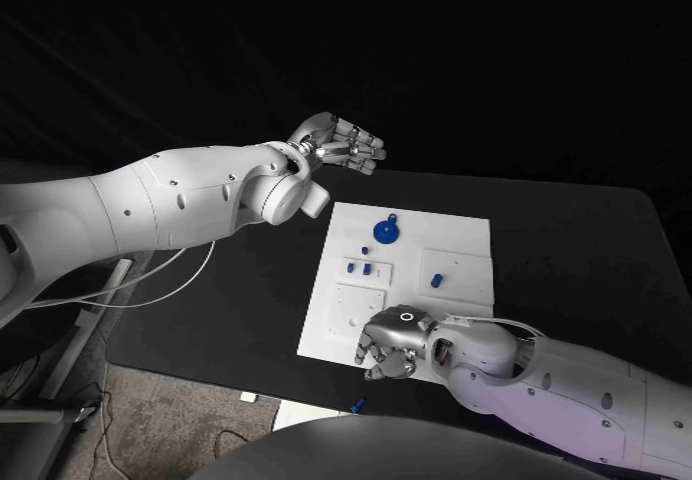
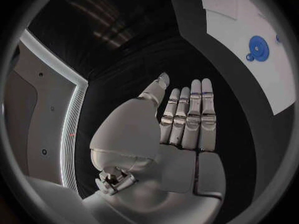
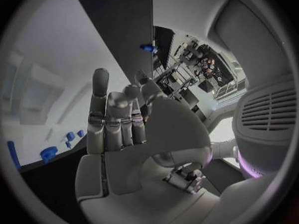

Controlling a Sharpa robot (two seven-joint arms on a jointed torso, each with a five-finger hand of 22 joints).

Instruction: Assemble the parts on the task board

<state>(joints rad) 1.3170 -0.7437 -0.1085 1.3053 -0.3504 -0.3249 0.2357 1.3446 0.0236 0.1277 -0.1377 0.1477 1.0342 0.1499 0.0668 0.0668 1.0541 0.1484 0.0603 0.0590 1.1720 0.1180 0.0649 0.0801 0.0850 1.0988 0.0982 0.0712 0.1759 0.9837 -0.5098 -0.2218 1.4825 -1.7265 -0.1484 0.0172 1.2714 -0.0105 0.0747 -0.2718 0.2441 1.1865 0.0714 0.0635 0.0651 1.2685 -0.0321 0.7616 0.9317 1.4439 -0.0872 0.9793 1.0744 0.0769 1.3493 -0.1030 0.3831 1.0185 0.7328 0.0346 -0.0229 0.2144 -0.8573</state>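
The white task board (image 1: 433, 245) lies in the middle of the black table. A round blue part (image 1: 387, 231) sits near its far edge, with small blue parts (image 1: 359, 267) toward the left side and another blue part (image 1: 438, 279) further right. My left hand (image 1: 339, 143) hangs empty beyond the board's far left corner, its fingers straight (image 2: 187, 114); the left wrist view also shows the round blue part (image 2: 258, 48). My right hand (image 1: 392, 340) hovers over the board's near edge, fingers curled (image 3: 118, 119), holding nothing.
A small blue piece (image 1: 356, 405) lies on the table's near edge, also seen as a blue piece (image 3: 147, 48) by the table edge in the right wrist view. Black table (image 1: 577, 250) stretches right of the board. Cables trail on the floor at the left.
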